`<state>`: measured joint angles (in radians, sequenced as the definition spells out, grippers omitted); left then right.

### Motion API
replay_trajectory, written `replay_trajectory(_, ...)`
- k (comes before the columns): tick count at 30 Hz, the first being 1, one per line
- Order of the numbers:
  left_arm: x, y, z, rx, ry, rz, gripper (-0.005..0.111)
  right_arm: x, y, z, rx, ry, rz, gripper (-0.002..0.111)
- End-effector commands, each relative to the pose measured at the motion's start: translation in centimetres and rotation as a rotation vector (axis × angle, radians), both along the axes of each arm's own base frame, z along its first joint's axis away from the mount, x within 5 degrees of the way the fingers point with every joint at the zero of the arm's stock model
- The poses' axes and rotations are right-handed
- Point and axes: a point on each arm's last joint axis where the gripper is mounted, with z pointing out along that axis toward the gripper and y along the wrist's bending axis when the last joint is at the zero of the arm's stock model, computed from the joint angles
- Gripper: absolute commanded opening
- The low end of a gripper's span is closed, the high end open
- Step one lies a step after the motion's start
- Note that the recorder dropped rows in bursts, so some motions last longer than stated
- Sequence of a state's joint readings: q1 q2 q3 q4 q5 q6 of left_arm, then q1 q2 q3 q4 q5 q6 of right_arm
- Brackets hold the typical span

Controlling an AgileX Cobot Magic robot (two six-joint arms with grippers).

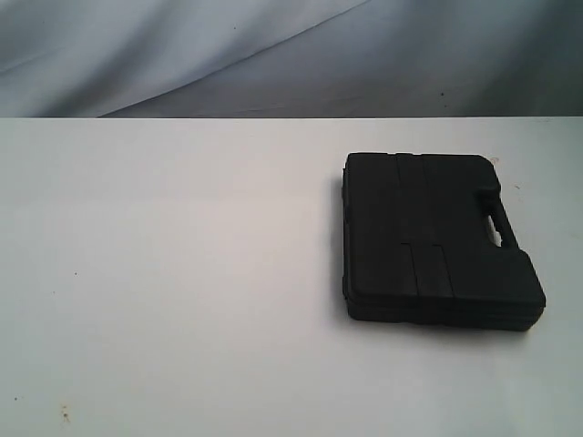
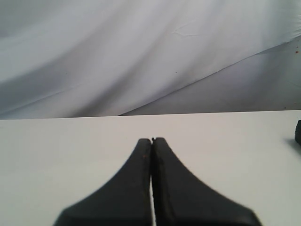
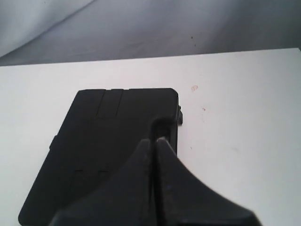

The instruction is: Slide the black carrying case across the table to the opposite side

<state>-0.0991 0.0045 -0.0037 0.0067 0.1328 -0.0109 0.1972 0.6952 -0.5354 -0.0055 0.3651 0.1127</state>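
A flat black moulded-plastic carrying case [image 1: 437, 238] lies on the right half of the wide white desk [image 1: 182, 273], its handle cut-out [image 1: 496, 228] on the outer right edge and its long axis seemingly running from the near side to the far side. The right end effector [image 3: 154, 140], fingers pressed together and holding nothing, points at that handle edge. It does not touch the case. The left end effector [image 2: 151, 139], likewise pressed together and empty, hangs over bare desk well apart from the case. The right arm is nearer, so a push leftward likely falls to it.
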Motion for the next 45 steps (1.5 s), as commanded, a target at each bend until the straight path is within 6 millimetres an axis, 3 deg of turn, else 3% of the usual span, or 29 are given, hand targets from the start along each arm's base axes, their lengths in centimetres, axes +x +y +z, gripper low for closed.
replay_trajectory(1, 0.0, 0.0, -0.1, -0.009, -0.001, 0.003, 0.000, -1.5, -0.3, -0.5, 0.016, -0.079, 0.002, 0.000)
replay_trajectory(22, 0.0, 0.0, -0.1, -0.009, -0.001, 0.003, 0.000, -7.5, -1.6, -5.6, -0.006, -0.402, 0.013, 0.000)
replay_trajectory(45, 0.0, 0.0, -0.1, -0.009, -0.001, 0.003, 0.000, -8.3, -1.8, -9.8, -0.044, -0.406, 0.022, 0.000)
